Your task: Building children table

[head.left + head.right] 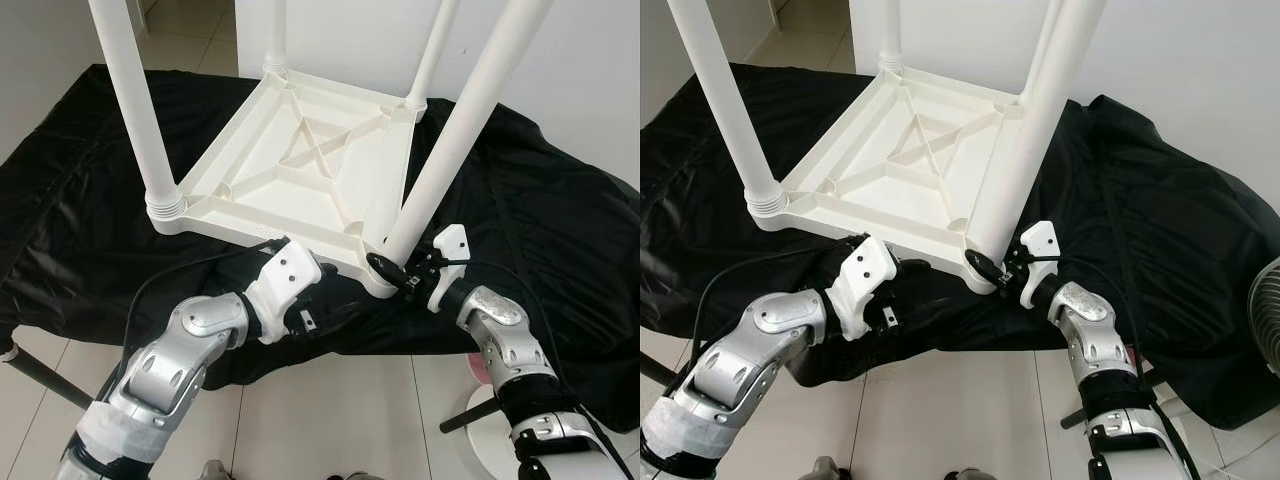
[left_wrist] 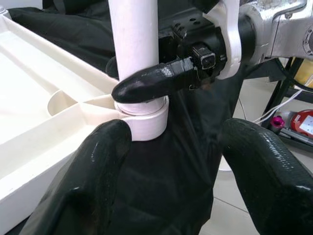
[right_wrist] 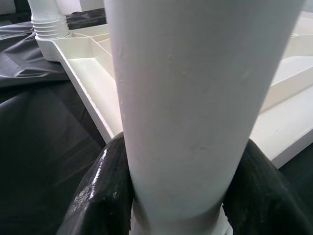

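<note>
While the right gripper (image 1: 392,268) clamps the near leg (image 1: 440,165) at its socket, apparently seated, the left gripper (image 2: 171,161) waits open beside it.

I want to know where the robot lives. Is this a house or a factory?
Probably a room in a house. The floor has pale tiles, the wall is plain white, and a small white table lies upside down on a black sheet.

Downward head stereo; close wrist views.

Both black fingers (image 3: 100,196) clamp white table leg (image 3: 195,107) w/ tabletop underside (image 3: 93,83) beyond.
</note>
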